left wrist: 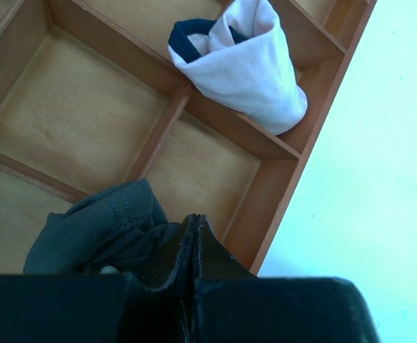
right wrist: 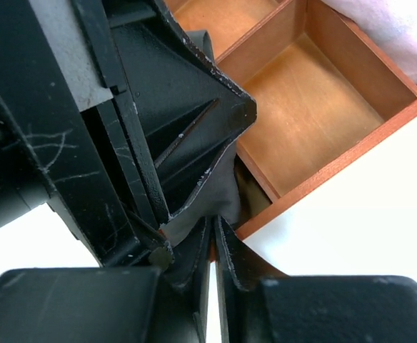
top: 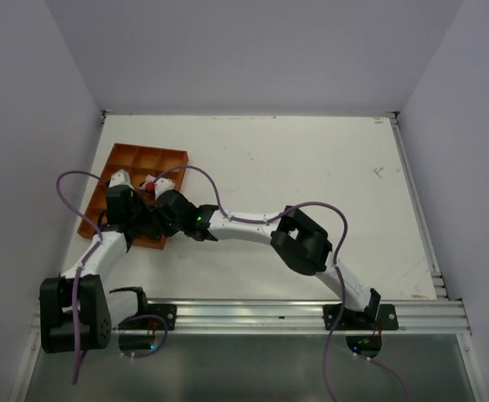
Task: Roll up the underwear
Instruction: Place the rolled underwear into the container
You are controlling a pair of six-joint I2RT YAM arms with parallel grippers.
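Note:
The underwear (left wrist: 101,229) is a crumpled dark grey cloth in a near compartment of the orange wooden tray (left wrist: 158,143). It lies just left of my left gripper (left wrist: 194,223), whose fingers are pressed together with nothing showing between them. In the right wrist view a fold of the underwear (right wrist: 210,194) hangs under the left arm's black fingers (right wrist: 187,86). It reaches the tips of my right gripper (right wrist: 214,225), whose jaws stand a narrow slit apart at the tray's near rim. From above, both grippers crowd over the tray (top: 136,159) and hide the cloth.
A rolled pale pink cloth (left wrist: 248,68) with a dark blue band fills a compartment further back, also at the top right of the right wrist view (right wrist: 401,28). The other compartments in view hold nothing. White table (top: 311,167) stretches right of the tray.

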